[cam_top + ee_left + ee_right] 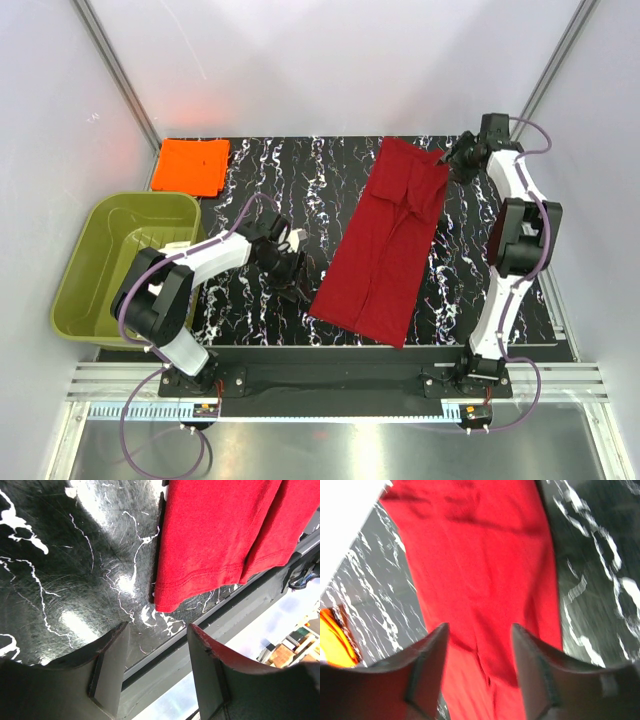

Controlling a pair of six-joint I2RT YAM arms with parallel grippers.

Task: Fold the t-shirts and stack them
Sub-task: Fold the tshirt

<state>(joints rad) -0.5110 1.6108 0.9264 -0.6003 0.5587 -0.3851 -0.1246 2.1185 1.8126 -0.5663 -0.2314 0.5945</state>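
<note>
Two fingers (107, 665) are parted with nothing between them as the left end effector (157, 630) is held low and released over the marbled black surface (60, 580). Just ahead of it, slightly to its right, the hemmed near corner of the crimson t-shirt (215, 535) is seen, a placement judged suited to taking that hem for the next fold.

The right end effector (480, 627) is likewise shown released, its jaws spread directly above the far, sleeve end of the same garment. Whether its tips touch the fabric cannot be told, the wrist view being blurred. The two are thus stationed at opposite ends of the shirt, probably so that one end can be carried over the other.

The garment is laid flat as a long, narrow strip slanting across the surface, its sides turned in. A lengthwise crease is seen down its middle, and stitched hem lines are visible at the near end, which reaches the surface's near edge.

Well beyond the left end effector, at the far corner, the orange t-shirt (190, 165) is seen folded into a compact square, well apart from the crimson one; stacking is judged not yet done. An olive-green tub (75, 270) is set outboard of the left arm.
</note>
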